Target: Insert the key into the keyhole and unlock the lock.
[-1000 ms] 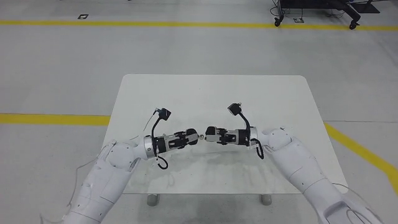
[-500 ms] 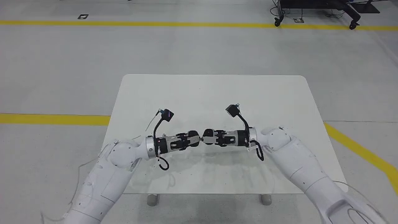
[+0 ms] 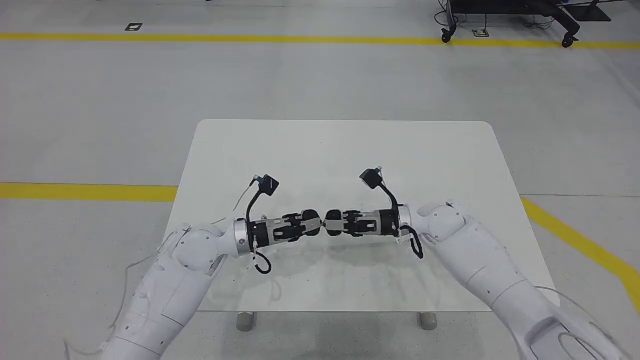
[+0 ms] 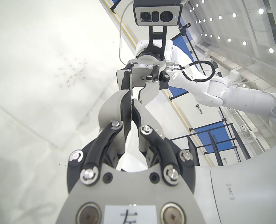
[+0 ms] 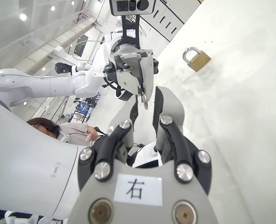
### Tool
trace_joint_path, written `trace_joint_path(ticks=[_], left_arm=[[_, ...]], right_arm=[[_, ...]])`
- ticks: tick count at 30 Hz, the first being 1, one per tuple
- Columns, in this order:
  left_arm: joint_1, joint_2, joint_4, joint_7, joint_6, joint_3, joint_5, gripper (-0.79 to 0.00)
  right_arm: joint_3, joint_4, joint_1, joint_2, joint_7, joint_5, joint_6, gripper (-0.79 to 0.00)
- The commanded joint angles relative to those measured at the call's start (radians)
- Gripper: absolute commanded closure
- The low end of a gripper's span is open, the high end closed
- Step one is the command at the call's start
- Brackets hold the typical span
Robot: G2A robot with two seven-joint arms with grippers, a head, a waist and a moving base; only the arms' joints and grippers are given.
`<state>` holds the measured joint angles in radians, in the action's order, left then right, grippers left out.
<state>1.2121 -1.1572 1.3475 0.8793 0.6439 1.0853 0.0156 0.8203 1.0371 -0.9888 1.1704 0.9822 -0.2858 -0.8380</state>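
Arms: the left arm [image 3: 180, 270] and right arm [image 3: 485, 265] have smooth white rounded shells, darker at the wrists.
Left gripper [image 4: 131, 103]: two grey fingers [image 4: 110, 110] lined with ribbed black pads [image 4: 126, 117], on black link bars.
Right gripper [image 5: 146, 103]: same grey-and-black build.
Screws [image 4: 76, 156]: round, silver, at every link pivot.
Labels: a white sticker [image 5: 138, 190] with one black character on each grey gripper base.
Cameras: a black box with a grey lens face [image 4: 158, 16] on a black bracket above each wrist.
Cables: a black loop [image 4: 199, 71] at the right wrist and a thin pale lead [image 4: 120, 38] to its camera.
Marking: small grey print [image 4: 231, 188] on the white left forearm.
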Motion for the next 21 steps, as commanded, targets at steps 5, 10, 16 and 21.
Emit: trace_joint_path(ticks=[5, 10, 16, 21], left_arm=[[-0.010, 0.000, -0.007, -0.019, 0.001, -0.012, -0.019, 0.000], [-0.014, 0.000, -0.011, -0.052, 0.013, -0.014, -0.021, -0.785], [-0.013, 0.004, -0.018, -0.125, 0.034, 0.015, -0.028, -0.785], [-0.002, 0.004, -0.014, -0.228, 0.044, 0.042, -0.020, -0.785]], right_arm=[[-0.015, -0.010, 0.011, -0.006, -0.007, -0.011, -0.007, 0.000], [-0.026, -0.016, 0.014, -0.012, -0.021, -0.020, -0.021, 0.000], [-0.013, -0.029, 0.008, -0.027, -0.057, -0.041, -0.057, 0.000], [0.050, -0.040, -0.021, -0.060, -0.117, -0.036, -0.116, 0.000]])
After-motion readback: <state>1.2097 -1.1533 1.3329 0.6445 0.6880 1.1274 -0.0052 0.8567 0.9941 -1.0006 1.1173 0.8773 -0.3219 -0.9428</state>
